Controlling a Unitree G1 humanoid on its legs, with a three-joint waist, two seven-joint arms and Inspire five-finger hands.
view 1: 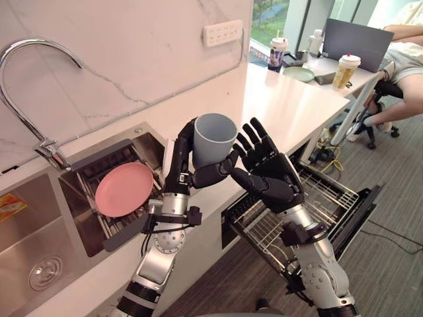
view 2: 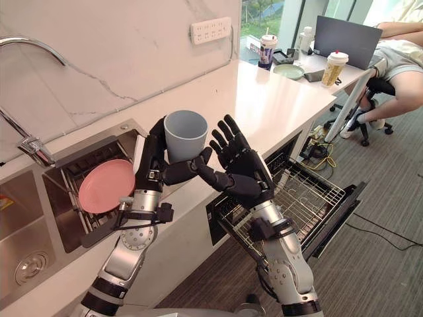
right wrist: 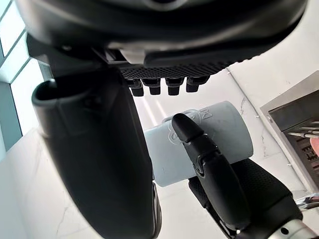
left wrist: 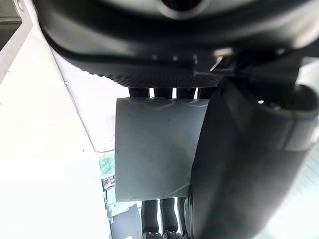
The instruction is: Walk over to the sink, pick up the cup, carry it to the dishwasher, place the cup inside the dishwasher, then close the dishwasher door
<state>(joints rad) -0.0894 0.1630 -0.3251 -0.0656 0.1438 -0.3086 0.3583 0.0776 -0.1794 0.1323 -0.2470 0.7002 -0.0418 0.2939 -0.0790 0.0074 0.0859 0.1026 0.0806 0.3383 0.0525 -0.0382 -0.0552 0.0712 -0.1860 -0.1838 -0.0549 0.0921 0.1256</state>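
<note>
Eight entries, largest first.

1. Worktop (view 1: 291,105): pale stone running from left to far right. It carries the sink and roofs the dishwasher, so the carry between the two looks short.
2. Dishwasher (view 1: 360,211): at right, under the worktop's near edge. The door is dropped flat and the wire rack drawn out over it, evidently ready for loading, and no cup is seen in the rack.
3. Sink (view 1: 26,224): steel, at left, with a drain in the near basin.
4. Tap (view 1: 26,59): a curved spout arching over the sink's far side.
5. Plate (view 1: 124,189): pink, leaning in the sink's right compartment. It is not part of this job.
6. Left hand (view 1: 182,158): raised above the worktop's near edge, between sink and dishwasher. Its fingers (view 1: 187,135) are wrapped behind the cup and the thumb crosses the front, a full encircling hold that probably keeps it upright in transit.
7. Right hand (view 1: 268,165): just to the right of the cup, palm facing it, fingers straight and spread, grasping nothing. It is likely placed to steady or receive.
8. Cup (view 1: 215,137): grey-blue, upright, mouth up, clear of the sink and not yet in the rack.
</note>
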